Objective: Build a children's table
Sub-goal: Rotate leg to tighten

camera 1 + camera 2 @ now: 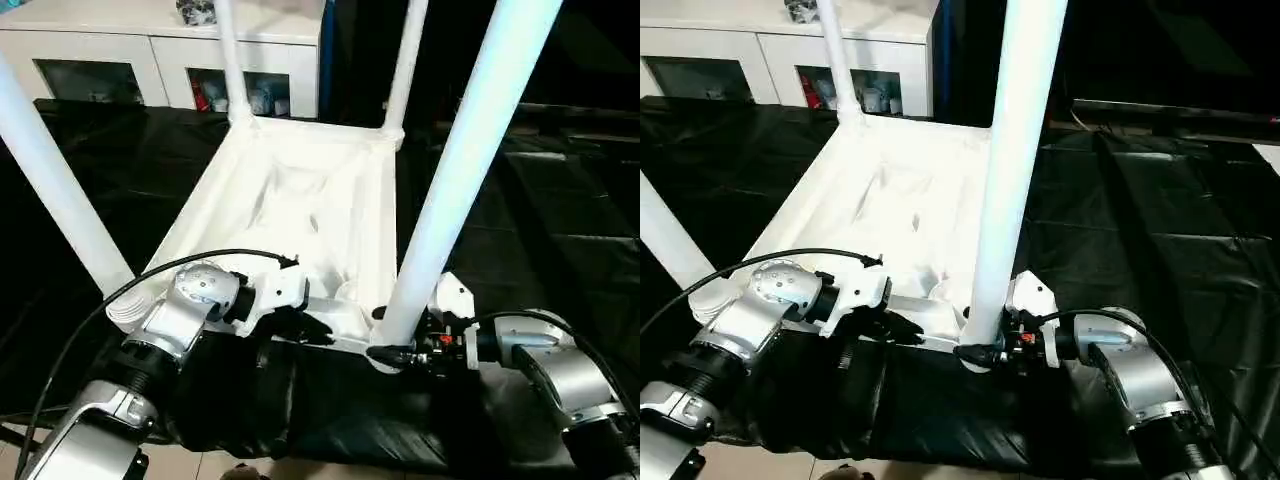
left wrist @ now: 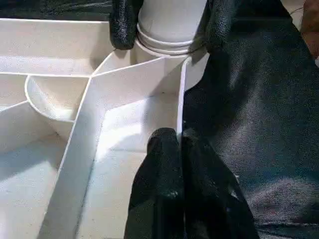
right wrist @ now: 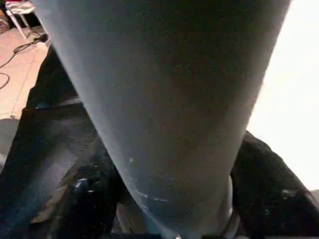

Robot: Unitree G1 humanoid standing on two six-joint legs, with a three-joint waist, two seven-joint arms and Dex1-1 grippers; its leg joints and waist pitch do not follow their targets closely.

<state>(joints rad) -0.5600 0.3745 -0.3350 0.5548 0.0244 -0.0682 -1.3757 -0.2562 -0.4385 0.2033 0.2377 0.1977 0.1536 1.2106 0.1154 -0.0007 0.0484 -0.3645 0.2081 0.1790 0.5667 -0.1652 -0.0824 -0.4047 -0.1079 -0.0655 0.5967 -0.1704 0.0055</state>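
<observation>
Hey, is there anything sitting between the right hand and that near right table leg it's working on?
Nothing visible. The right hand already straddles the base of the near right leg, a finger on each side where it enters the tabletop corner socket.

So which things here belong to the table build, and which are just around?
Job:
- table top, upside down, ribs showing
- four legs standing in its corner sockets, including the near right leg
- right hand around that leg's base
- left hand, shut on the top's near rim

Just around:
- black cover
- white cabinet behind
</observation>
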